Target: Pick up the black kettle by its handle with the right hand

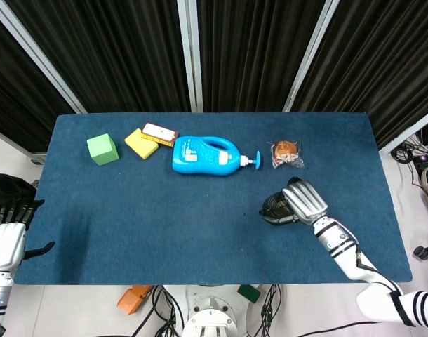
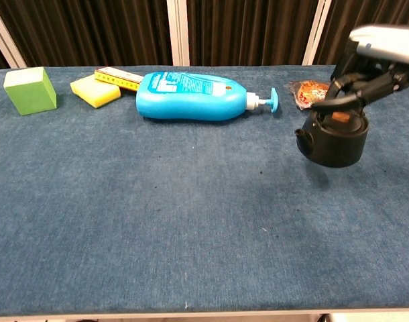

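Note:
The black kettle (image 2: 332, 141) is short and round, with its spout facing left, and is held up over the right of the blue table (image 2: 191, 215). My right hand (image 2: 372, 74) reaches it from the right, nearly level, fingers curled around the handle on top. In the head view that hand (image 1: 306, 199) covers most of the kettle (image 1: 273, 209). A soft shadow lies under the kettle's left side, and it is off the cloth. My left hand (image 1: 7, 235) hangs beyond the table's left edge, holding nothing, fingers apart.
A blue pump bottle (image 2: 194, 96) lies on its side at the back middle, nozzle toward a wrapped snack (image 2: 310, 92) just behind the kettle. A green cube (image 2: 30, 89), a yellow sponge (image 2: 95, 91) and a flat box (image 1: 160, 133) sit at the back left.

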